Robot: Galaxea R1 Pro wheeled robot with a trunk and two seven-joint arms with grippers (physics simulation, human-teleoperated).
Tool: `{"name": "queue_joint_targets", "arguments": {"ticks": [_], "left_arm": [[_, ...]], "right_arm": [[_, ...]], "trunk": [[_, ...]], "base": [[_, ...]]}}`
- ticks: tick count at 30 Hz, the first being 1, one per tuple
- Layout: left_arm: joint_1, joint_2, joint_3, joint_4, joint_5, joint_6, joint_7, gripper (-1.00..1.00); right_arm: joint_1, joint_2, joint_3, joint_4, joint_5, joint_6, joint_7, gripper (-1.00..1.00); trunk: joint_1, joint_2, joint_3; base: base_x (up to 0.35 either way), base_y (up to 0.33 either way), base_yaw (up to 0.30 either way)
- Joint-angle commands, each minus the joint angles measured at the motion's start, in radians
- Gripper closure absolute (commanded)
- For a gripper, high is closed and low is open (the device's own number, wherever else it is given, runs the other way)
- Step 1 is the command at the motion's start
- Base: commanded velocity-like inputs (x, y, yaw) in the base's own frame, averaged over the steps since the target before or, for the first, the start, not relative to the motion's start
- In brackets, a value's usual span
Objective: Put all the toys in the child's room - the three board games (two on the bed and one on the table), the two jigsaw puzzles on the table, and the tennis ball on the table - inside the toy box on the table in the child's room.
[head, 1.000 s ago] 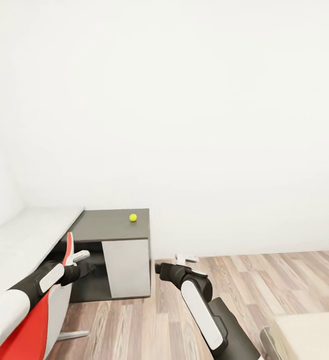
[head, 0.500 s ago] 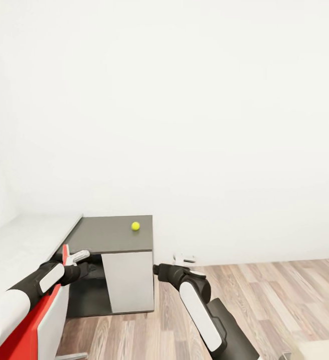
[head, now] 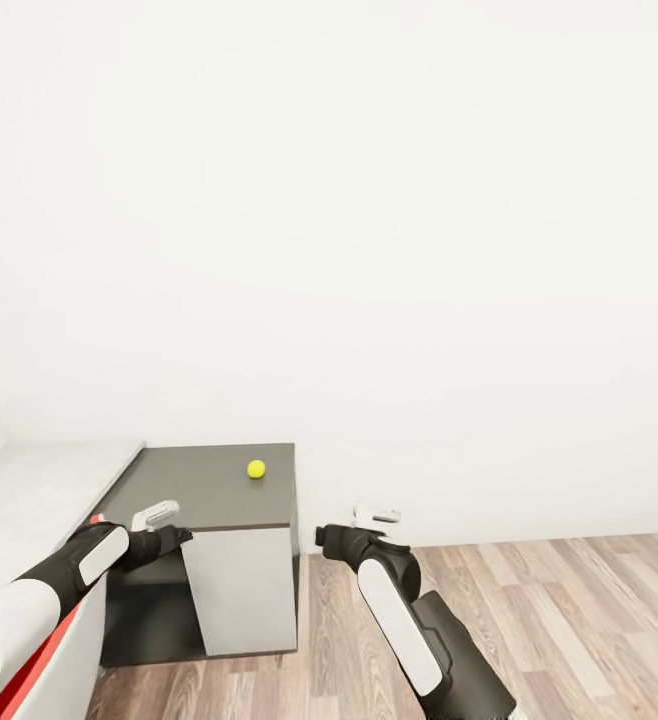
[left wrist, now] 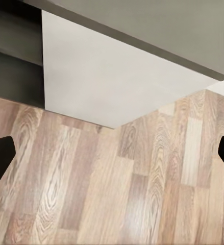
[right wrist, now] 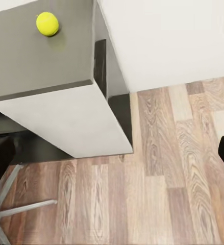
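The tennis ball [head: 256, 468] rests alone on the dark grey end of the table [head: 209, 500], toward its back right corner near the white wall [head: 369, 250]; from the right wrist camera it [right wrist: 47, 24] sits well back from the table's front edge. The left gripper [head: 155, 516], at 8 o'clock from the ball, hangs over the table's near edge with its 2 fingers spread and empty. The right gripper [head: 377, 516], at 4 o'clock from the ball, is likewise spread and empty above the wood floor [head: 529, 620].
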Motion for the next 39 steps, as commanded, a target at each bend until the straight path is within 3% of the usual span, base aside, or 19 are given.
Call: {"name": "queue_joint_targets", "arguments": {"ticks": [1,7,14,27,32,35,39], "left_arm": [[-0.001,0.0,-0.004,-0.001,0.001,0.002,-0.002,-1.0],[-0.001,0.001,-0.004,-0.002,0.001,0.002,-0.002,-1.0],[-0.001,0.0,-0.004,-0.002,0.001,0.002,-0.002,-1.0],[-0.001,0.001,-0.004,-0.001,0.001,0.002,-0.002,-1.0],[-0.001,0.001,-0.004,-0.002,0.001,0.002,-0.002,-1.0],[-0.001,0.0,-0.004,-0.001,0.001,0.002,-0.002,-1.0],[-0.001,0.0,-0.004,-0.001,0.001,0.002,-0.002,-1.0]], "right_arm": [[-0.007,0.0,0.001,0.002,-0.01,0.001,-0.04,-1.0],[-0.021,0.0,-0.004,0.011,-0.015,0.003,-0.113,-1.0],[-0.035,0.0,-0.009,0.041,-0.017,0.002,-0.125,-1.0],[-0.1,0.0,-0.01,0.188,-0.018,0.006,-0.128,-1.0],[-0.116,0.0,-0.01,0.221,-0.019,0.065,-0.127,-1.0],[-0.166,0.0,-0.01,0.343,-0.02,0.108,-0.126,-1.0],[-0.252,0.0,-0.01,0.557,-0.026,0.088,-0.121,-1.0]], "trunk": [[0.001,-0.001,0.0],[0.001,-0.001,0.0],[0.001,-0.001,0.0],[0.001,-0.001,0.0],[0.001,-0.001,0.0],[0.001,-0.001,0.0],[0.001,-0.001,0.0]], "base": [[0.133,-0.107,0.0],[0.044,-0.035,0.0],[0.006,-0.005,0.0],[0.0,0.0,0.0],[0.0,0.0,0.0],[0.0,0.0,0.0],[0.0,0.0,0.0]]}}
